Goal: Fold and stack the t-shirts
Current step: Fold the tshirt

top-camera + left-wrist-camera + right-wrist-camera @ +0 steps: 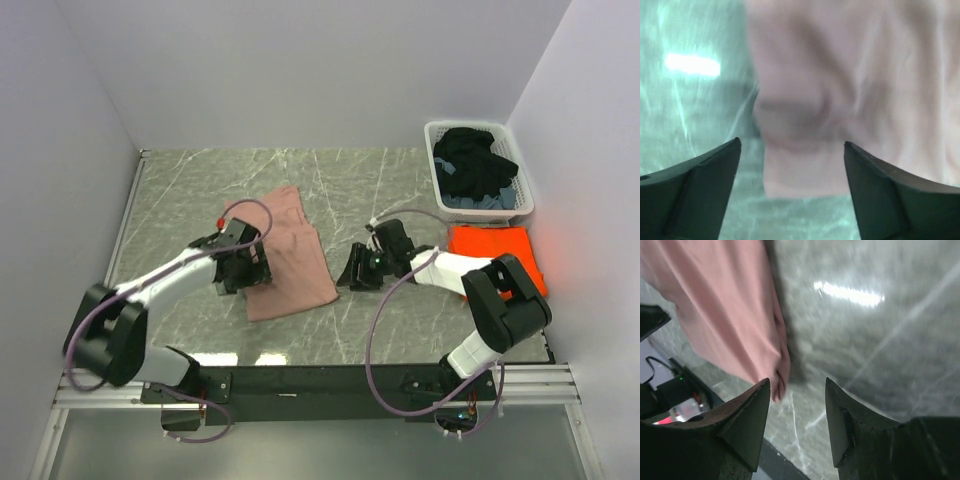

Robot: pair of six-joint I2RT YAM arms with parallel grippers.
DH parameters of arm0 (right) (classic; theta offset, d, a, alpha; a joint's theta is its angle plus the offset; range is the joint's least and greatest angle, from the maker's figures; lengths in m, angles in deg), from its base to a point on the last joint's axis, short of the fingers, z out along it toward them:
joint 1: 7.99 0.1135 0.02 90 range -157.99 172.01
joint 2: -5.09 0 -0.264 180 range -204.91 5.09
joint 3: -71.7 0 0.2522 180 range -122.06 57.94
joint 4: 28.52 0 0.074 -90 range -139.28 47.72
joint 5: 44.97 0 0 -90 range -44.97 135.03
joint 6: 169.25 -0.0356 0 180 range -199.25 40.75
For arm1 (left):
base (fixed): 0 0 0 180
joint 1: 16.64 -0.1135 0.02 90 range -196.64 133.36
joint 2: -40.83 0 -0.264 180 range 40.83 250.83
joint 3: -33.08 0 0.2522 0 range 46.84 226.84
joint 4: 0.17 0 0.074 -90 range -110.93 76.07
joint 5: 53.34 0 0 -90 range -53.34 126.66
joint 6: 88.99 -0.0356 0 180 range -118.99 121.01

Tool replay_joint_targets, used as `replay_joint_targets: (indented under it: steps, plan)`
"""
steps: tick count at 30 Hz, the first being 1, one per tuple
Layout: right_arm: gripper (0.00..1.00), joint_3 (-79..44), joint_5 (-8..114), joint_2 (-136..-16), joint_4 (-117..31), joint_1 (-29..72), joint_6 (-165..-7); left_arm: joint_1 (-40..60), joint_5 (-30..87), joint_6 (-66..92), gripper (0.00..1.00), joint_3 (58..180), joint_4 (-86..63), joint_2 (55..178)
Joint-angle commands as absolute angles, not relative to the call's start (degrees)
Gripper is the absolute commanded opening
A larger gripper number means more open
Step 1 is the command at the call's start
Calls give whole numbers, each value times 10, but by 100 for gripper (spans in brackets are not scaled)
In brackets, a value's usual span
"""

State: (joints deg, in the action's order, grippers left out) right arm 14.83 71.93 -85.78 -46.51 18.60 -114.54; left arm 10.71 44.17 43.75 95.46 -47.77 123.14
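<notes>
The dusty-pink tee (290, 255) lies folded into a long strip on the marble table, its graphic hidden. My left gripper (240, 272) is open at the tee's left edge; in the left wrist view the pink cloth (850, 90) fills the space between and beyond the open fingers. My right gripper (357, 273) is open and empty just right of the tee; the right wrist view shows the tee's corner (730, 315) by my left fingertip (757, 395). The bright-orange tee (498, 255) lies folded at the right edge.
A white plastic laundry basket (478, 132) with dark clothes stands at the back right. White walls enclose the table on three sides. The black base rail (320, 380) runs along the near edge.
</notes>
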Motion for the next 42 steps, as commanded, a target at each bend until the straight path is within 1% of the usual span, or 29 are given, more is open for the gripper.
replay_joint_targets:
  steps: [1, 3, 4, 6, 8, 9, 10, 14, 18, 22, 26, 27, 29, 30, 32, 35, 36, 38, 39, 41, 42]
  plan:
    - [55, 186, 752, -821, -390, 186, -1219, 108, 417, 516, 93, 898, -508, 1137]
    - [58, 205, 754, -814, -361, 190, -1246, 109, 392, 543, 98, 848, -494, 1105]
    - [59, 211, 756, -814, -350, 191, -1256, 109, 387, 569, 98, 833, -488, 1078]
    - [59, 220, 768, -825, -322, 194, -1278, 108, 372, 596, 98, 795, -462, 1061]
    - [59, 224, 781, -843, -304, 197, -1291, 108, 356, 606, 95, 769, -441, 1053]
    - [59, 230, 785, -848, -286, 198, -1303, 108, 339, 613, 90, 764, -423, 1056]
    - [59, 232, 794, -859, -277, 200, -1309, 108, 337, 616, 88, 761, -421, 1067]
    - [59, 239, 798, -874, -260, 208, -1323, 108, 323, 616, 84, 758, -411, 1099]
    - [59, 238, 806, -886, -267, 212, -1326, 109, 302, 622, 77, 748, -405, 1115]
    - [59, 238, 795, -890, -282, 219, -1322, 109, 293, 626, 76, 736, -416, 1112]
    - [56, 238, 800, -914, -268, 220, -1325, 109, 295, 626, 71, 733, -420, 1112]
    - [55, 235, 804, -919, -264, 220, -1327, 109, 295, 624, 66, 734, -419, 1119]
    - [52, 237, 804, -926, -261, 220, -1326, 109, 293, 624, 61, 735, -416, 1125]
    - [49, 237, 803, -927, -264, 219, -1323, 109, 292, 624, 54, 734, -414, 1128]
    - [45, 235, 795, -925, -273, 220, -1314, 109, 290, 624, 48, 730, -412, 1128]
    - [31, 236, 792, -922, -282, 220, -1309, 109, 288, 620, 32, 728, -416, 1127]
    - [19, 235, 792, -921, -290, 219, -1306, 109, 289, 616, 19, 729, -422, 1125]
    - [9, 232, 790, -910, -309, 219, -1298, 109, 290, 610, 6, 732, -449, 1118]
    - [1, 228, 790, -904, -338, 218, -1286, 109, 291, 605, 1, 734, -463, 1105]
    - [0, 223, 783, -876, -381, 220, -1267, 125, 267, 605, 1, 736, -488, 1088]
    - [0, 224, 782, -865, -429, 219, -1247, 135, 259, 614, 1, 738, -502, 1071]
